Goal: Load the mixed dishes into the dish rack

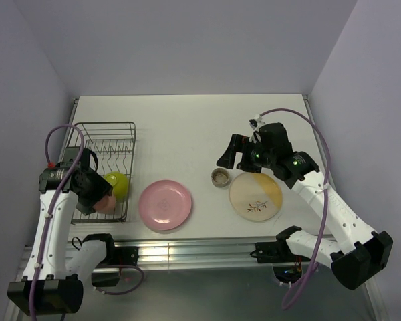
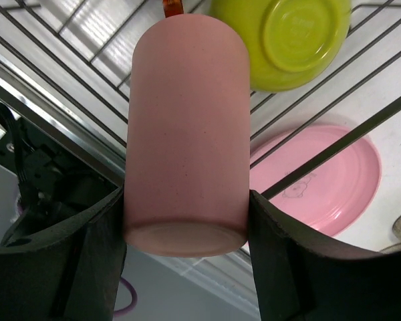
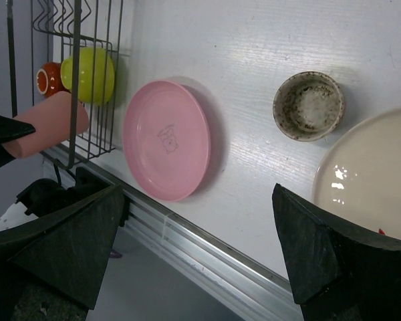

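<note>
My left gripper (image 1: 97,195) (image 2: 186,200) is shut on the salmon-pink cup (image 2: 187,134) (image 1: 107,203), gripping it near its base over the near end of the dish rack (image 1: 107,124) (image 2: 67,40). The lime-green bowl (image 1: 117,184) (image 2: 287,40) lies in the rack beside the cup. The dark red-orange mug (image 3: 48,79) is to the left of the bowl in the rack. The pink plate (image 1: 165,204) (image 3: 167,140), the small grey-tan cup (image 1: 220,177) (image 3: 309,105) and the cream-and-orange plate (image 1: 255,194) (image 3: 367,180) lie on the table. My right gripper (image 1: 232,159) (image 3: 197,194) is open and empty, above the grey-tan cup.
A metal rail (image 1: 187,251) runs along the table's near edge, just below the pink plate. The rack's far half (image 1: 110,144) holds only upright prongs. Walls close in on the left, the back and the right.
</note>
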`<state>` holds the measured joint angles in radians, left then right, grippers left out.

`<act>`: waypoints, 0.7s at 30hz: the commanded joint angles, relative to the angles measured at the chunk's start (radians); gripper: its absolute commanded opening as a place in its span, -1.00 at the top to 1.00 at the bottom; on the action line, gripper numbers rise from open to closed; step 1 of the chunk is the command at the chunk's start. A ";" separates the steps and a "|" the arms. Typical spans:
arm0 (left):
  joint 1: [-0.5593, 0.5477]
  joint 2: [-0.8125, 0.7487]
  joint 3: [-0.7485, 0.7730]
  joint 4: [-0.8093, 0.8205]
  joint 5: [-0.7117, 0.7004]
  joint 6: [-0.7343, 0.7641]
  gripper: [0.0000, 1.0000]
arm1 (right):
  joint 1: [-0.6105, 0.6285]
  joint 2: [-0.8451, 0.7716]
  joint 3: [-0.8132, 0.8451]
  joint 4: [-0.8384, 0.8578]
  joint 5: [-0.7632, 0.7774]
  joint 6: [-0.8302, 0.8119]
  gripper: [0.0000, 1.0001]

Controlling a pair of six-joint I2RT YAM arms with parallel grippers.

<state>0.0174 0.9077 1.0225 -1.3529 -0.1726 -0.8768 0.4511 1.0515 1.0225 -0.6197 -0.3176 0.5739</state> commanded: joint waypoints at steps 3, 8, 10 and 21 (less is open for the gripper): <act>0.024 0.022 0.010 -0.026 0.110 0.028 1.00 | 0.011 -0.008 -0.001 0.046 0.015 -0.019 -0.99; 0.053 0.080 0.014 -0.025 0.165 0.044 1.00 | 0.012 -0.001 0.002 0.048 0.008 -0.019 -0.99; 0.061 0.094 0.016 -0.025 0.165 0.053 1.00 | 0.012 -0.001 0.002 0.043 0.014 -0.022 -0.99; 0.102 0.118 -0.048 -0.023 0.193 0.097 0.92 | 0.031 0.019 0.002 0.049 0.026 -0.023 -0.99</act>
<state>0.1047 1.0271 0.9890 -1.3586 -0.0032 -0.8143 0.4698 1.0645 1.0218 -0.6136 -0.3065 0.5667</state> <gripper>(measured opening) 0.685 0.996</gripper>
